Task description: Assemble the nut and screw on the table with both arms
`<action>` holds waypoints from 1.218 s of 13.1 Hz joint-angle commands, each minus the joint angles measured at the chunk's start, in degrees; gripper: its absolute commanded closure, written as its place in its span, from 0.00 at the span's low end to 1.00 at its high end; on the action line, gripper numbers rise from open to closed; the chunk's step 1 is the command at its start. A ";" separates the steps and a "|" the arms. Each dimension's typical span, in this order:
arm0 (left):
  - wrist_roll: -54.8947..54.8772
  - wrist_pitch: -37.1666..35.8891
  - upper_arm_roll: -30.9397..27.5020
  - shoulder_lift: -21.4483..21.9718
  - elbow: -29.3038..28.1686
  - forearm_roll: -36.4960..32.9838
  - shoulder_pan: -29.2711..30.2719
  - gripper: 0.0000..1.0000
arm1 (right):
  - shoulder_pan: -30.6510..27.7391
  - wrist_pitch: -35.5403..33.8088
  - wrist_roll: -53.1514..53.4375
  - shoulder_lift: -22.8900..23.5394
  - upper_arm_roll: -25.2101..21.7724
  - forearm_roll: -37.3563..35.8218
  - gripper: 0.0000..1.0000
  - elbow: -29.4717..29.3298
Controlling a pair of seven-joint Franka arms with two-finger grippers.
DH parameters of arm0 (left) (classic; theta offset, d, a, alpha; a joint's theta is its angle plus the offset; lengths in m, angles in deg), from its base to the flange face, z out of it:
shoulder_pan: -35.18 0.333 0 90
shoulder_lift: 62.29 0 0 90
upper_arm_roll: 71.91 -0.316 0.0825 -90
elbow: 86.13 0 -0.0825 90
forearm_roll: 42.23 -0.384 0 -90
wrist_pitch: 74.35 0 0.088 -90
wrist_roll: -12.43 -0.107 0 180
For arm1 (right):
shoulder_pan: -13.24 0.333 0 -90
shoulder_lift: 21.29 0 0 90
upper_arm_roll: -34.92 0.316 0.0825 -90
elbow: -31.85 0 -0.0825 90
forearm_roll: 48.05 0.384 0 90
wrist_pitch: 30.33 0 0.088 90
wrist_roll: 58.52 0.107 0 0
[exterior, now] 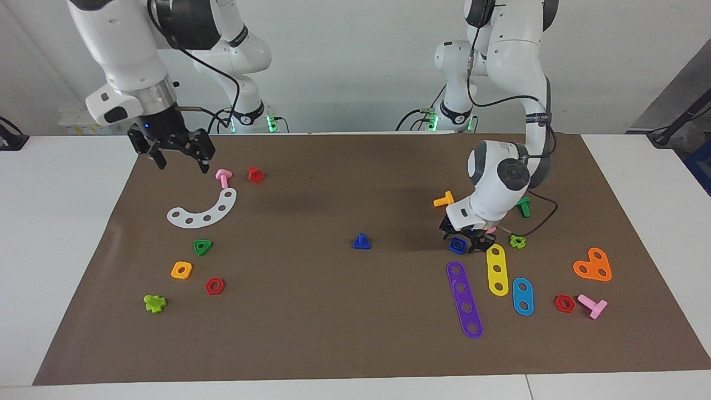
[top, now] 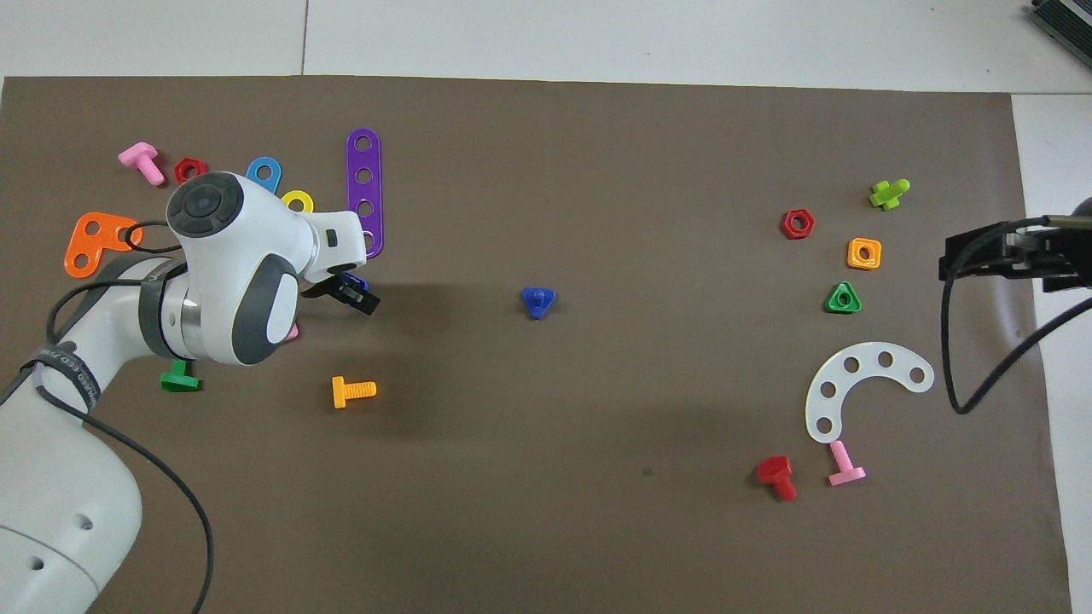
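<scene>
The dark-blue nut (exterior: pixel 457 245) lies on the brown mat (exterior: pixel 333 333) toward the left arm's end of the table. My left gripper (exterior: pixel 465 240) is down at the mat right at the nut, whose blue edge shows by the gripper in the overhead view (top: pixel 359 283). The dark-blue screw (exterior: pixel 361 241) stands on its triangular head at the mat's middle, and it also shows in the overhead view (top: pixel 537 301). My right gripper (exterior: pixel 180 161) waits open and empty, raised over the mat's edge near the orange square nut.
Yellow (exterior: pixel 497 269), purple (exterior: pixel 464 300) and blue (exterior: pixel 522 296) strips lie just beside the left gripper, with an orange bolt (exterior: pixel 444 200) and a green bolt (exterior: pixel 523 206) close by. A white curved strip (exterior: pixel 203 210), green triangular nut (exterior: pixel 203 246) and orange square nut (exterior: pixel 181 270) lie toward the right arm's end.
</scene>
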 commanded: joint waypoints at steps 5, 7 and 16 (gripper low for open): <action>-0.45 2.32 -0.25 0.88 -2.40 -1.01 -0.23 0.29 | -2.10 -1.72 -2.52 -0.41 0.45 -0.07 0.00 1.51; -0.45 2.24 -0.25 0.88 -2.40 -1.01 -0.23 0.33 | -2.02 -1.54 -2.52 -1.38 0.53 -0.07 0.00 3.10; -0.01 1.62 -0.34 0.88 -1.79 -0.92 -0.23 0.73 | -1.14 -1.28 -2.43 -1.47 1.15 0.99 0.00 2.84</action>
